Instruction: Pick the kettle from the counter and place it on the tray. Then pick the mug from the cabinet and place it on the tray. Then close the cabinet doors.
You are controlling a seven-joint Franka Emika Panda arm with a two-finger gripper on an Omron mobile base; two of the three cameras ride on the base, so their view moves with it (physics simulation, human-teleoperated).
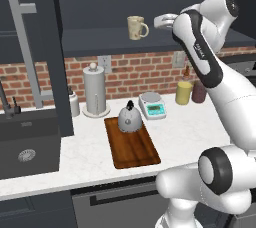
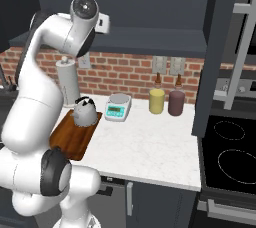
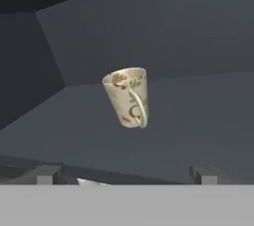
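Kettle (image 1: 129, 117) sits on tray (image 1: 135, 153); gripper (image 3: 126, 174), jaws wide and empty, faces mug (image 3: 128, 97) on cabinet shelf (image 1: 90, 39) to grab it.

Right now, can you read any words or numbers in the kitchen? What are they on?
None can be read.
Robot arm: a small white marking on its dark band, too blurred to read.
Kitchen scale: its green display is too small to read.
Mug: brown and green squiggles, a pattern rather than readable letters.
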